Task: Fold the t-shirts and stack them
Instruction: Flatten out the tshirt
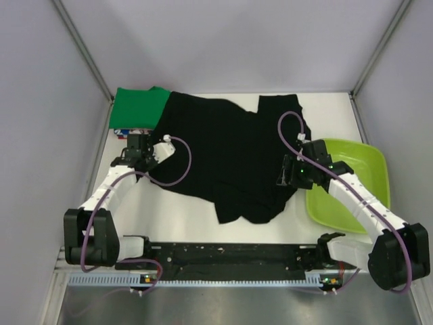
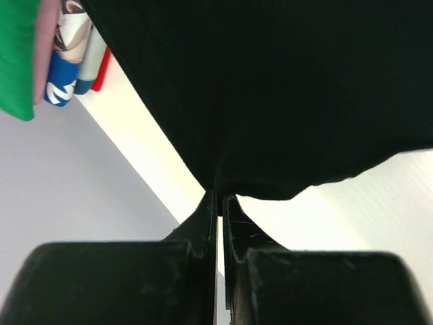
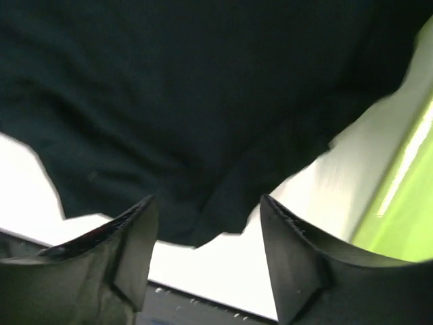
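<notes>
A folded green shirt [image 1: 139, 108] is seen far left. The black shirt [image 1: 230, 156], spread on the surface [image 1: 183, 217], is pinched at its left edge by the left end effector [image 2: 218, 198]; the right end effector [image 3: 206, 210] is held released at its right edge.

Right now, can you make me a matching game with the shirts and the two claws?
Things:
1. black t-shirt
2. green t-shirt
3. left claw
4. right claw

States:
A. open
B. folded at the far left
C. spread out in the middle
D. pinched shut on a shirt edge

Pairs: 1-C, 2-B, 3-D, 4-A.
</notes>
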Available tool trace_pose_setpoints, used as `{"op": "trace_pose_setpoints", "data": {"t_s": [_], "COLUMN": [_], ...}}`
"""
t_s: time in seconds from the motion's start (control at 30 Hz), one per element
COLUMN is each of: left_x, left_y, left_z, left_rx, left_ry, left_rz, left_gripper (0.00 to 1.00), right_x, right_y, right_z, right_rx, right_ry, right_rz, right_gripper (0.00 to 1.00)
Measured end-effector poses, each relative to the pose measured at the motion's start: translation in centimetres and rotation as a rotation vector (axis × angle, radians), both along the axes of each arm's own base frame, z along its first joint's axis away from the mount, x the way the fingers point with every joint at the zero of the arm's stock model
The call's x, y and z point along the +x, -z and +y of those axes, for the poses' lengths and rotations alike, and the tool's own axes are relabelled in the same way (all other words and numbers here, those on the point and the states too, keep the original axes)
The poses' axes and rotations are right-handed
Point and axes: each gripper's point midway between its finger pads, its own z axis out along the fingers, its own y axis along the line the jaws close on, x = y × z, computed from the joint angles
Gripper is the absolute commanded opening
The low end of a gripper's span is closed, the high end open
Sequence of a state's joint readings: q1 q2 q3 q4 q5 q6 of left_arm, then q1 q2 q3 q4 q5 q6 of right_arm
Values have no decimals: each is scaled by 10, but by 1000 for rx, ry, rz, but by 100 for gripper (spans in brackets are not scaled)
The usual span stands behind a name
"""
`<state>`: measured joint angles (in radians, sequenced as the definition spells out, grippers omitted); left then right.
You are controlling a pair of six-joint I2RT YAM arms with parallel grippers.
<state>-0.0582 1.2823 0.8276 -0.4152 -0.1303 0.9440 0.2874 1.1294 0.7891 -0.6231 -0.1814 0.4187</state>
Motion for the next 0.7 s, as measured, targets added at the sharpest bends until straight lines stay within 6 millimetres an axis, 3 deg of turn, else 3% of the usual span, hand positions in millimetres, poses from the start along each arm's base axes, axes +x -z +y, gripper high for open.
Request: {"op": "trace_pose_setpoints", "data": {"t_s": [0.17,0.33,0.47,0.53,0.63,0.7], "left_x": [-2,-3,-3,-4,-5,-5], "left_y": [11,15,16,16,16,16], "left_z": [-1,-3,-5,-5,-5,-5], "left_rx": [-26,-40,-50,-54,-58,-59], "left_ry": [-14,-20,-20,-21,-23,-24], "left_rz": [31,43,47,50,52,51], "left_gripper": [0,0,0,0,0,0], "right_x": [11,22,7,0,7,16], "right_y": [14,36,47,38,14,0], "right_z": [-25,-60,-108,-124,-120,-98], "right_rx": [-105,-193,-255,-260,-213,-147], "right_ry": [139,329,527,597,567,449], "right_rz": [1,21,31,-4,-95,-134], "right_gripper": [61,65,68,68,65,65]}}
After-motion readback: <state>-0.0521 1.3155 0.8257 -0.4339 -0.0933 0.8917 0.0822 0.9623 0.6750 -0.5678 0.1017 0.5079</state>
